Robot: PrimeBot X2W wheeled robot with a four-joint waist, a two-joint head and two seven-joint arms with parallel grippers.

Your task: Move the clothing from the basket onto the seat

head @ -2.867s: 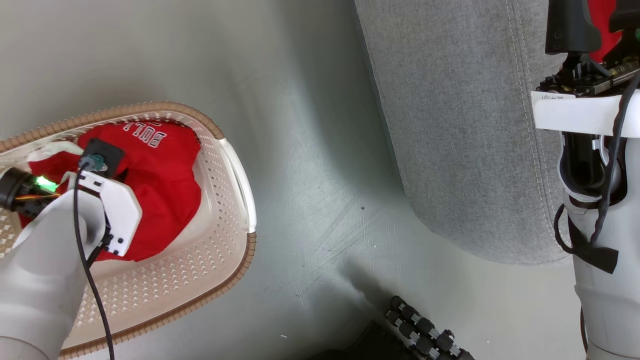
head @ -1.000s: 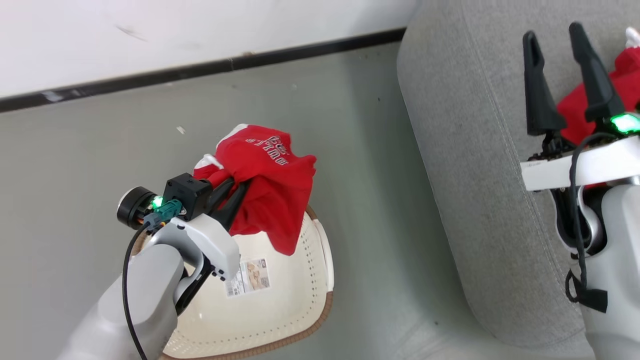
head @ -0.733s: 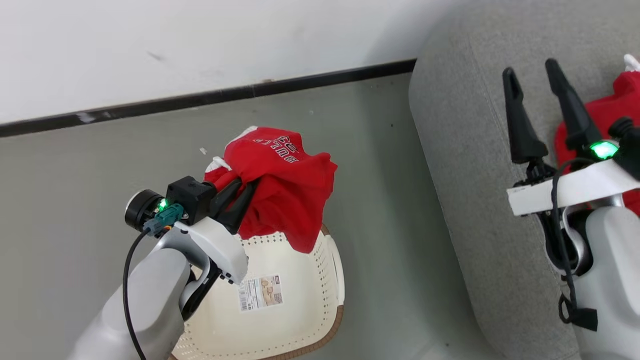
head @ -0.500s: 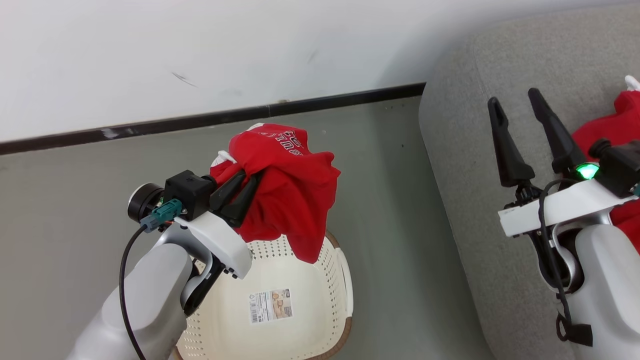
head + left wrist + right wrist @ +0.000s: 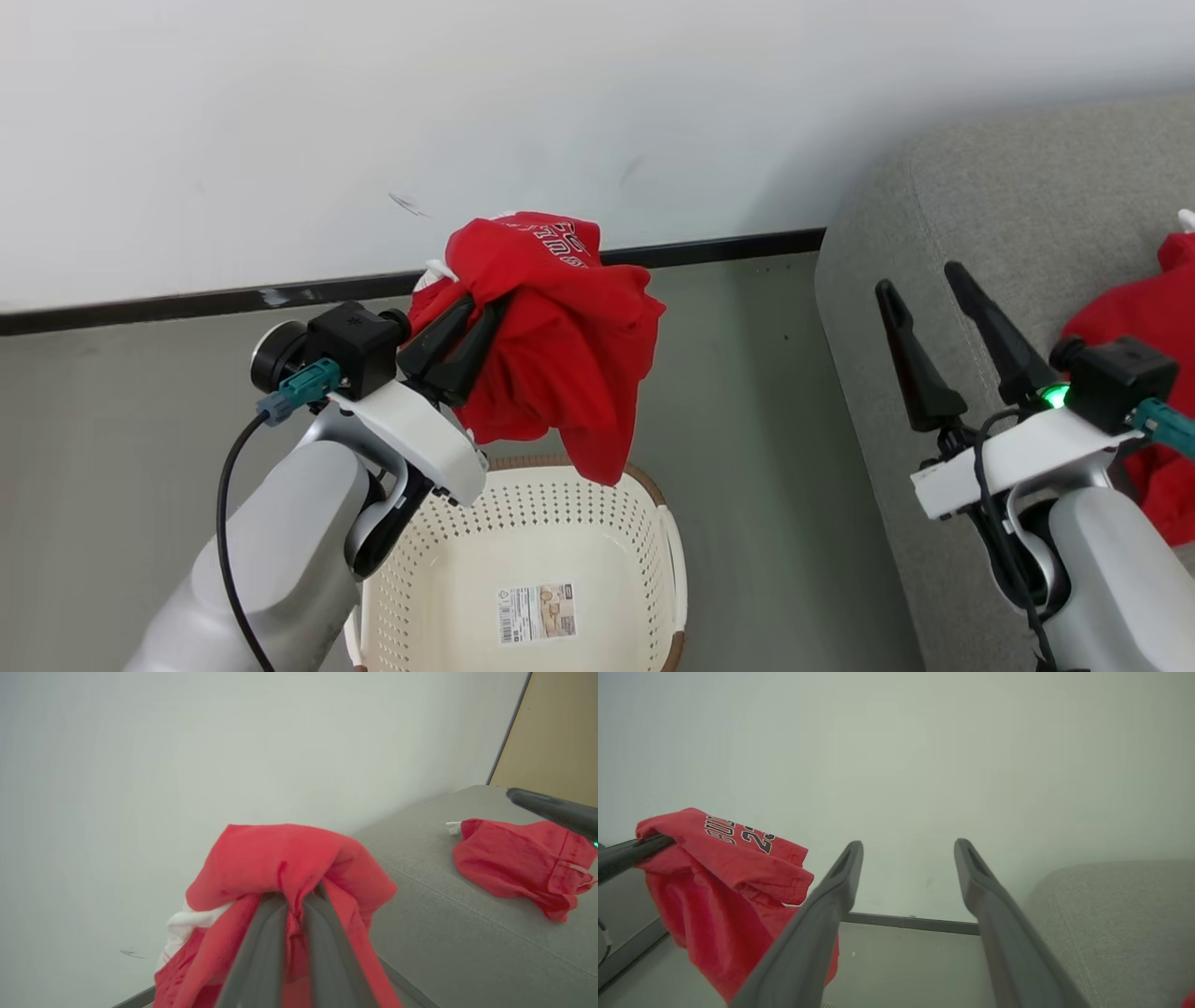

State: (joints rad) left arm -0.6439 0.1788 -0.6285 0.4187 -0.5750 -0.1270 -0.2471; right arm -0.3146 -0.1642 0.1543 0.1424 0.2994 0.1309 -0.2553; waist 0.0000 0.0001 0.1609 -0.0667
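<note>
Left end effector (image 5: 487, 304) pinches bunched red lettered clothing (image 5: 569, 355); right end effector (image 5: 918, 277) gapes wide.

The clothing (image 5: 560, 355) is showing as soft, matt red cloth, creasing into folds. The basket (image 5: 597, 509) is looking like smooth cream plastic with a faint gloss, its rim brown and woven-looking, a paper label (image 5: 537, 612) lying on its bottom. The seat (image 5: 943, 215) is wearing coarse grey fabric, matt, with stitched seams. The left hand (image 5: 485, 310) and right hand (image 5: 917, 276) are showing dark, smooth, matt fingers (image 5: 997, 914).
</note>
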